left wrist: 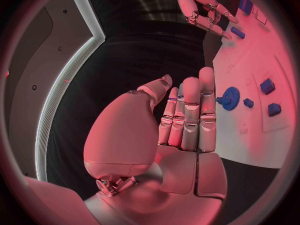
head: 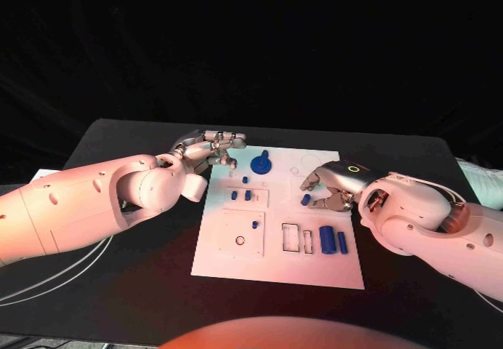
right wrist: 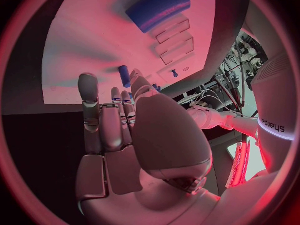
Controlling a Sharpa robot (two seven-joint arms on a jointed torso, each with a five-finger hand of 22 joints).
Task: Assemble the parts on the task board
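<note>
My right hand (head: 327,190), fingers apart and holding nothing, hovers over a small blue peg (head: 305,198) lying mid-right on the task board (head: 236,262); I judge picking it up comes next. My left hand (head: 210,149) waits at the board's far-left corner beside the blue gear (head: 261,163), fingers straight and together, holding nothing.

Shiny hands, a dull table, smooth blue parts

The task board (head: 236,262) is a flat white plate that looks smooth and hard, like plastic. The small blue parts (head: 334,238) look like smooth plastic too, and the blue gear (left wrist: 232,97) has little bumpy teeth round its edge. The table (head: 126,291) is black and dull, with no shine. The left hand (left wrist: 187,120) and right hand (right wrist: 119,130) look like shiny silver metal. The arms (head: 73,211) have smooth, glossy white shells.
</note>
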